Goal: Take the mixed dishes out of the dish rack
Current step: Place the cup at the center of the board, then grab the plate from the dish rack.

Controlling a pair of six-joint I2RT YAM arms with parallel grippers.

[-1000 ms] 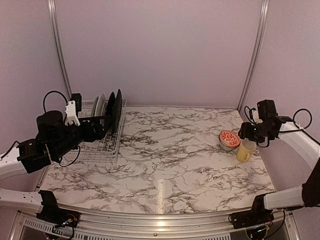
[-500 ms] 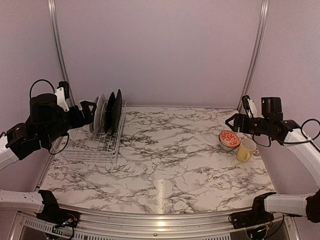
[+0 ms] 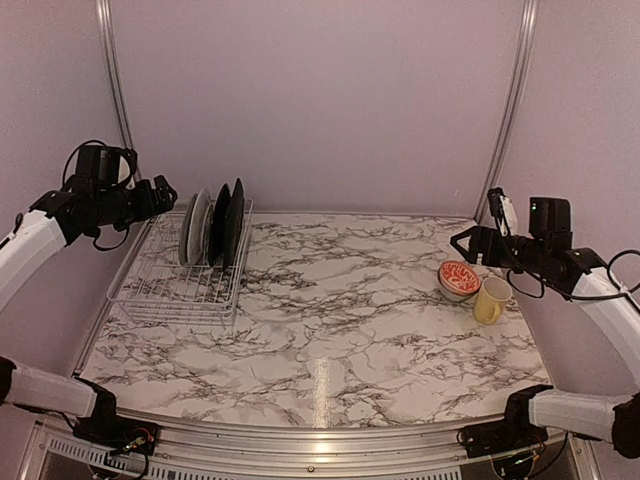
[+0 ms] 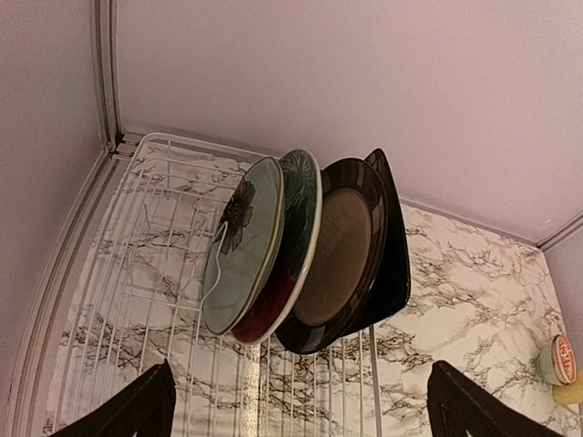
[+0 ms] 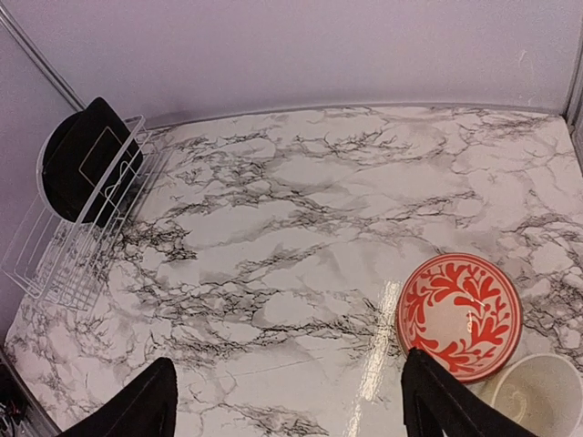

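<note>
From above, the dish rack [image 3: 178, 283], a low white wire basket, sits at the far left of the marbled table [image 3: 330, 330]. Its near part holds nothing. Four dishes stand on edge in the slots at its far end, packed close together. The left gripper [image 3: 165, 194] hangs just left of them, over the rack's far corner. Across the table, well apart from the rack, a small red-and-white patterned bowl [image 3: 460, 278] stands upright with a yellow mug [image 3: 490, 300] touching or just beside it on the near right. The right gripper [image 3: 464, 243] is held in the air a little beyond the bowl.

From the left wrist, the dishes can be told apart. Leftmost is a pale green dish [image 4: 241, 244] with a dark flower in the middle. Against it leans a plate [image 4: 293, 238] with a face that is teal at the top and red at the bottom. Then comes a round black plate [image 4: 339, 253] with a tan centre, and behind it a squarer black plate [image 4: 393, 244]. The dark fingers [image 4: 123, 410] sit at the two bottom corners, spread wide with nothing between them.

From the right wrist, the bowl's red leaf pattern faces up, and the mug's open, pale inside shows at the lower right corner. This pincer also stands wide apart and holds nothing. The rack is far off at the left edge.
</note>
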